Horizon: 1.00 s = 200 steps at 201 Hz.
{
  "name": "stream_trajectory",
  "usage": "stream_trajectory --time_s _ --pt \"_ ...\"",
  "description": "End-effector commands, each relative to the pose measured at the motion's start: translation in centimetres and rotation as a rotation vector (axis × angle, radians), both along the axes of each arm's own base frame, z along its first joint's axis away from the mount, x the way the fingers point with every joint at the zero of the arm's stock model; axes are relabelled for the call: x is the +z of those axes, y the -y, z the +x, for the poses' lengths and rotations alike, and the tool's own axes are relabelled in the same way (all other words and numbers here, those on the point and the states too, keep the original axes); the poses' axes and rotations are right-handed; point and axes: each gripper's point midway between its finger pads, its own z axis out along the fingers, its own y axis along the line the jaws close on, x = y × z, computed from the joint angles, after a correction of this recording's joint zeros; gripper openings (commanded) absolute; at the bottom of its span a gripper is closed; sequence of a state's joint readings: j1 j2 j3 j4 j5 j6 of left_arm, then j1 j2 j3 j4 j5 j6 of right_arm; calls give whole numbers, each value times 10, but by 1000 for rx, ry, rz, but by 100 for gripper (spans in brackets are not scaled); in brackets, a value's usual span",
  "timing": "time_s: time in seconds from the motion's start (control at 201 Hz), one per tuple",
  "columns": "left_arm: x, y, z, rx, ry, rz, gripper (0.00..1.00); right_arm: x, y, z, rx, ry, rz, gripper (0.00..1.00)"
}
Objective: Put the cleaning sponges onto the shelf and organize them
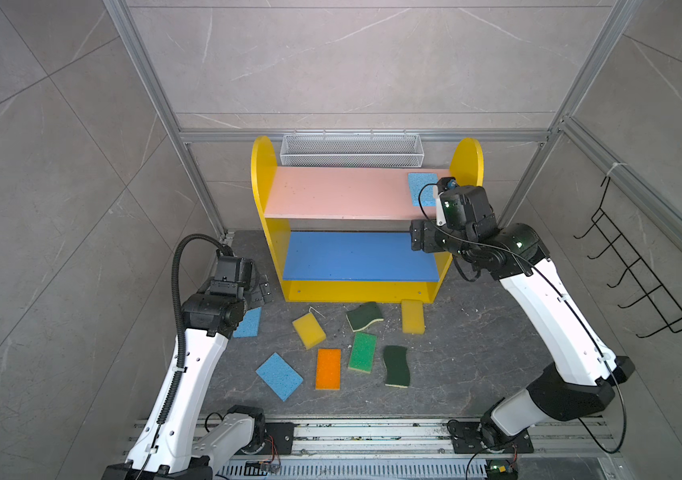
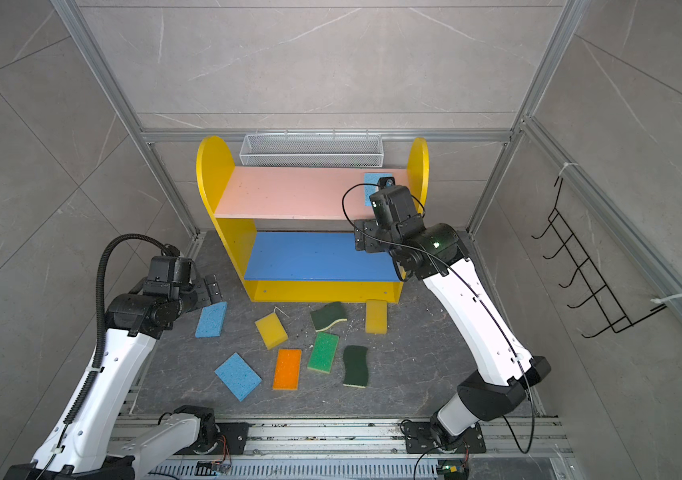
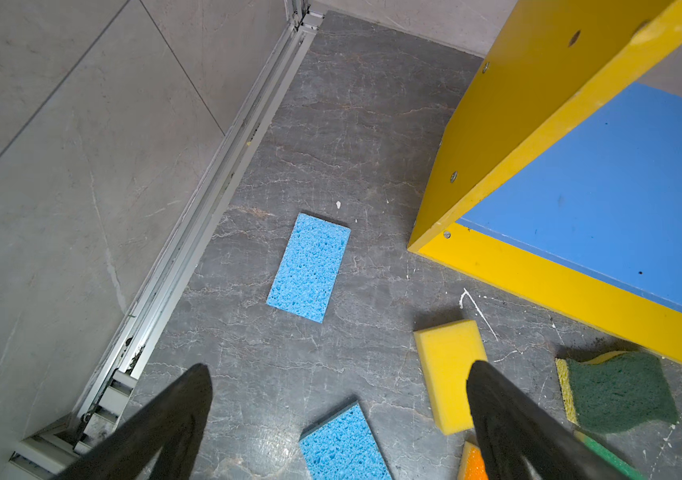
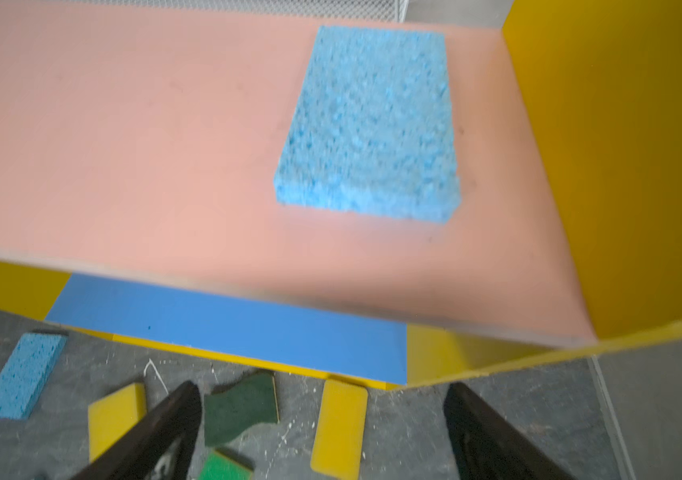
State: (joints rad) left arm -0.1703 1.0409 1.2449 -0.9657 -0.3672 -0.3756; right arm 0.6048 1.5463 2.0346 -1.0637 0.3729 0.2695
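Blue sponge (image 4: 368, 124) seemingly near shelf side (image 4: 621, 166)

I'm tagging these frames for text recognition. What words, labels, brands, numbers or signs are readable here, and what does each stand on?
None: no text can be read in any view.
shelf: plain pink, blue and yellow boards, no label.
sponges, such as the blue sponge lying on the shelf: no print.
White marks on a finger of the right gripper: too blurred to read.

Grey veined tile walls (image 1: 331, 62), aluminium frame rails (image 1: 352, 135), dark marbled floor (image 1: 476, 353), black hook rack (image 1: 642, 286) on wall.
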Motion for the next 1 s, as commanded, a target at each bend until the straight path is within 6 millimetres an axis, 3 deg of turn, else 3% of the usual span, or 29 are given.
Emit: stream_trajectory --time_s 0.0,0.254,0.528,0.662,0.871,0.991 --pt "-15 -4 -17 20 -54 3 98 -15 5 -31 25 -61 29 93" --pt "-70 12 -30 8 -144 -111 99 -74 -6 -74 143 -204 123 93" --pt "-109 -6 -30 102 -273 -20 100 -161 -14 -95 173 -353 176 93" --pt "-124 -1 -33 124 -336 -61 99 -180 -20 -99 178 -378 226 93" --pt "-166 8 -56 229 -438 -169 99 -210 -28 -107 193 -460 247 93" --pt "-175 16 -63 242 -417 -248 99 -218 -29 -110 195 -475 259 93"
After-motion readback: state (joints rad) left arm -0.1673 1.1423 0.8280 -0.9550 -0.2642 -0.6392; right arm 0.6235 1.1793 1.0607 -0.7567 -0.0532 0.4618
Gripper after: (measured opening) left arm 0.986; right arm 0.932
